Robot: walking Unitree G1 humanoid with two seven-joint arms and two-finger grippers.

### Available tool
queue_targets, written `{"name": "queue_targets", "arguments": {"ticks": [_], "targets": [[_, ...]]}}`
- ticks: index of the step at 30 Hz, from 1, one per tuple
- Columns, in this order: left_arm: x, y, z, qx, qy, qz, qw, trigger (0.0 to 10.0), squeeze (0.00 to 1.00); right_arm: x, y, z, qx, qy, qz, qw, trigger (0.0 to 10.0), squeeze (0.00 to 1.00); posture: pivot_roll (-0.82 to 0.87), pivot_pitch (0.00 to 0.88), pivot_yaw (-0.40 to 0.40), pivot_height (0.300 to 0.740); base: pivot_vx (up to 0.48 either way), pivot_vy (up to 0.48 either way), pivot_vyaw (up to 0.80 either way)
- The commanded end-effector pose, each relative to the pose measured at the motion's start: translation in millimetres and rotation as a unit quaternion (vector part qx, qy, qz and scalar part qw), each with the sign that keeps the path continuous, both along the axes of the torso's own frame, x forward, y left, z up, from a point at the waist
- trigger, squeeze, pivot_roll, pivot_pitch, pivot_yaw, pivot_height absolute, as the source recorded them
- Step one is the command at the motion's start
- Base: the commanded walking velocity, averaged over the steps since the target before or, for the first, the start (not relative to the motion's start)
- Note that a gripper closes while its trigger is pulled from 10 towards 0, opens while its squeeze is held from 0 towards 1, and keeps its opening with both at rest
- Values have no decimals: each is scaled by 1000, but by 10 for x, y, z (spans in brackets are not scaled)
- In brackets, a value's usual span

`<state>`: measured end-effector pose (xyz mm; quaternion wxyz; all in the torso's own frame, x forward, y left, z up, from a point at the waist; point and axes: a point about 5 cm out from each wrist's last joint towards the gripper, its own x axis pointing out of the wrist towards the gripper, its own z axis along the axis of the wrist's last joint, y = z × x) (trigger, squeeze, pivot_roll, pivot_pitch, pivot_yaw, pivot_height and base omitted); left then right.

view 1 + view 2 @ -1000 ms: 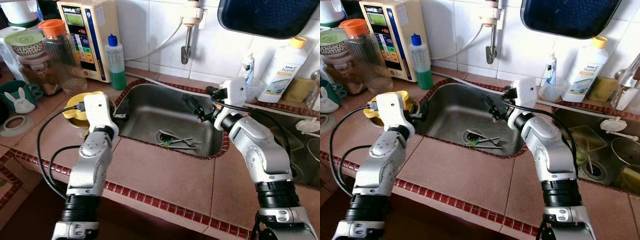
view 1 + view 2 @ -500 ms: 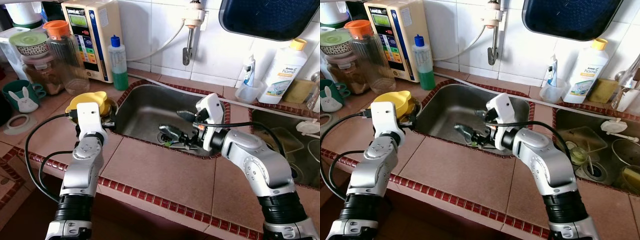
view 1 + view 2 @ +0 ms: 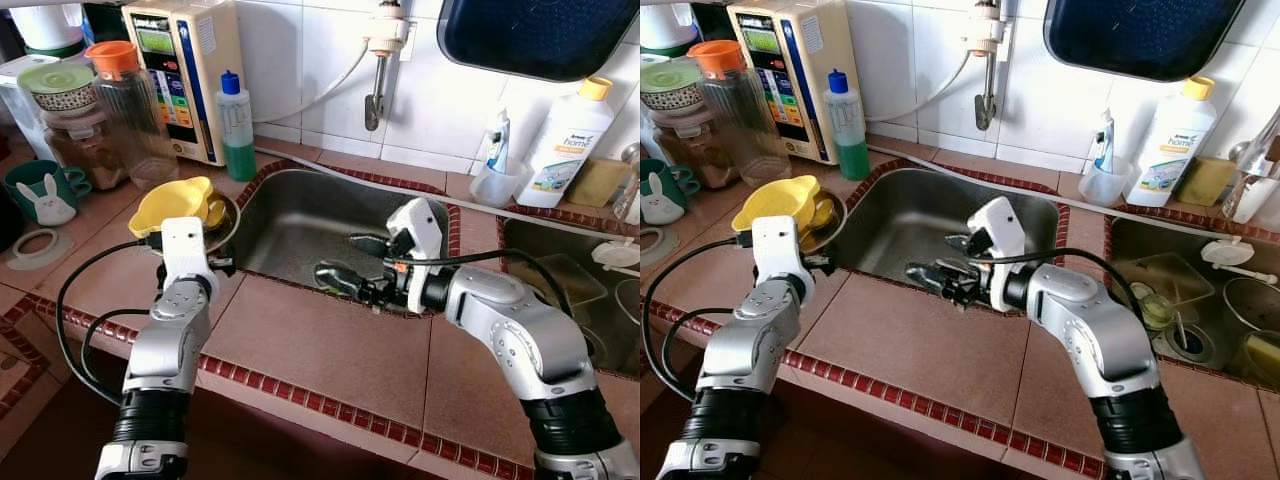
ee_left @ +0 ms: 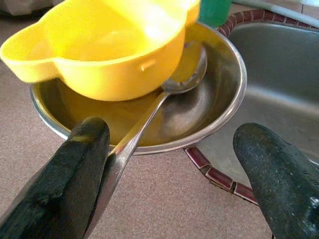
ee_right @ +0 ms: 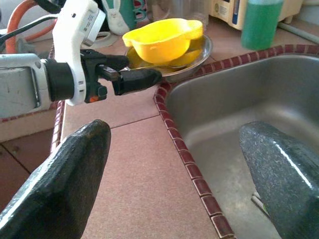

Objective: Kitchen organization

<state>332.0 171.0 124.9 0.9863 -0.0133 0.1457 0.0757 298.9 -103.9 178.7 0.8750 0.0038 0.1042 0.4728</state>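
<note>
A yellow bowl (image 3: 172, 205) sits tilted in a steel bowl (image 4: 219, 99) on the counter left of the sink (image 3: 290, 220). A metal spoon (image 4: 167, 92) lies in the steel bowl, and its handle runs close past one finger (image 4: 79, 169) of my left gripper. My left gripper (image 3: 222, 262) is open at the counter's sink corner, just in front of the steel bowl. My right gripper (image 3: 340, 256) is open and holds nothing. It hovers over the sink's near edge and points left toward the left gripper (image 5: 134, 77).
A water purifier (image 3: 180, 75), a green bottle (image 3: 236, 125) and an orange-lidded jar (image 3: 125, 100) stand at the back left. The faucet (image 3: 375, 70) hangs above the sink. A white detergent bottle (image 3: 565, 140) and a second basin (image 3: 1200, 300) with dishes are on the right.
My right gripper swung from the sink's back right edge down and left across the basin. My left gripper moved down a little by the steel bowl. The camera shifted slightly.
</note>
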Motion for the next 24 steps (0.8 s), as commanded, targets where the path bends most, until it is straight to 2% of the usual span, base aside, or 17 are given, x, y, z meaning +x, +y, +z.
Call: {"name": "queue_targets", "arguments": {"ticks": [1, 15, 24], "targets": [[4, 5, 18, 2, 5, 4, 1000, 10000, 0, -18, 20, 37, -2, -9, 6, 1000, 10000, 0, 32, 6, 9, 740, 0, 0, 0], [11, 111, 48, 20, 15, 36, 999, 10000, 0, 9, -11, 25, 1, -12, -2, 1000, 10000, 0, 33, 6, 6, 740, 0, 0, 0], [1, 230, 55, 52, 21, 65, 996, 10000, 0, 44, -31, 18, 1, -15, -13, 1000, 10000, 0, 36, 6, 3, 740, 0, 0, 0]]}}
